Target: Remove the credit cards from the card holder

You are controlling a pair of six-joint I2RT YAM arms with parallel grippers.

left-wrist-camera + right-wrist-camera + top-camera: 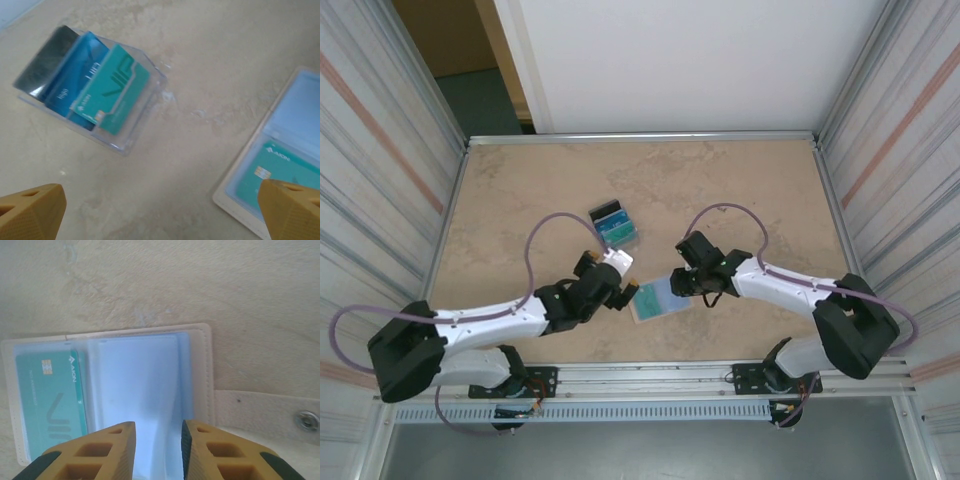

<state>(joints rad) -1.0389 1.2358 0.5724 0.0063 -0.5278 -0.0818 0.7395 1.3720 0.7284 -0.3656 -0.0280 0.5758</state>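
The beige card holder [658, 299] lies open on the table between the two arms, pale blue sleeves up. A teal credit card [50, 400] sits in its left pocket, and the right sleeve [140, 385] looks empty. My right gripper [157, 450] hovers over that right sleeve with its jaws a narrow gap apart and nothing between them. Its closing tab with a snap [306, 420] sticks out to the right. My left gripper [160, 215] is wide open over bare table, the card holder's [231, 196] edge by its right finger [292, 210].
A clear plastic stand [127, 140] holds black, blue and teal cards [85, 80] fanned upright, behind the left gripper [623, 290]; from above the stand [613, 226] is left of centre. Metal rails edge the table, with striped walls on both sides.
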